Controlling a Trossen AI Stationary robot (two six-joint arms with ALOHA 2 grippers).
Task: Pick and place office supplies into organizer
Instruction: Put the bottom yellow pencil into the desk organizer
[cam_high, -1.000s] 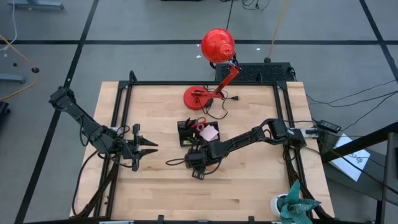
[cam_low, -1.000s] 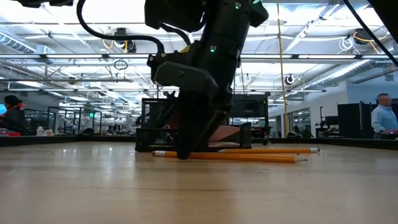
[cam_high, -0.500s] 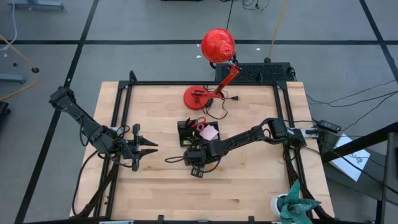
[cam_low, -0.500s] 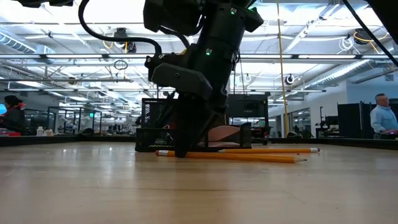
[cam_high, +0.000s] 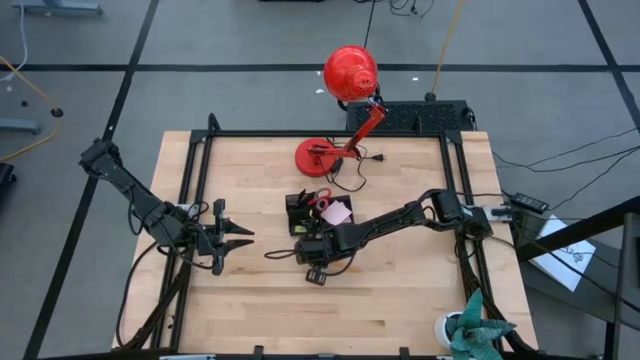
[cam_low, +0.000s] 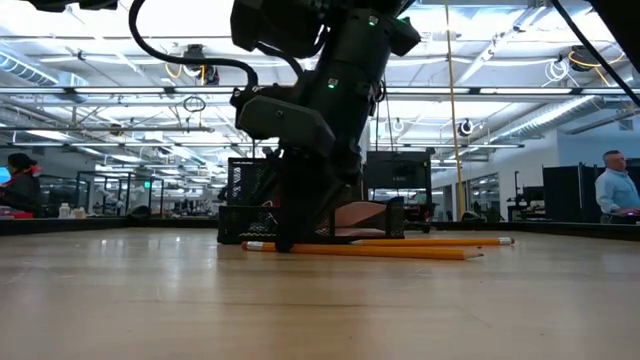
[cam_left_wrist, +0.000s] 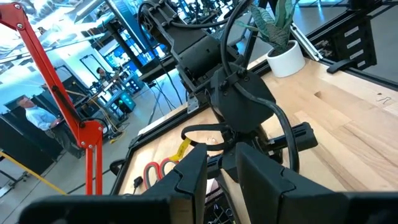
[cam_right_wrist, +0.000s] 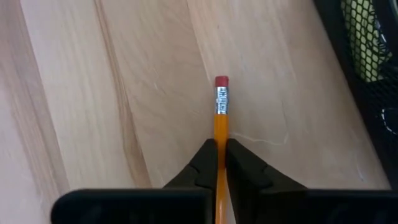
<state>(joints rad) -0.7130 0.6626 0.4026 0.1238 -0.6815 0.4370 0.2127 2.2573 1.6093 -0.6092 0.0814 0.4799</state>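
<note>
Dragged slightly leftward, the pencil (cam_right_wrist: 220, 118) is lying flat on the bench (cam_high: 400, 300) beside the organizer (cam_high: 300, 214); right gripper (cam_right_wrist: 218, 163) jaws are pinching it (low, ready for lifting); left gripper (cam_high: 236, 238) is waiting apart, jaws spread.

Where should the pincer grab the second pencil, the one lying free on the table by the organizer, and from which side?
Take the free pencil near mid-shaft, from above, fingers straddling it across its length. It lies flat on the table, so only its long sides offer purchase. The right pincer already pinches the other pencil that way, a little behind the eraser end.
</note>
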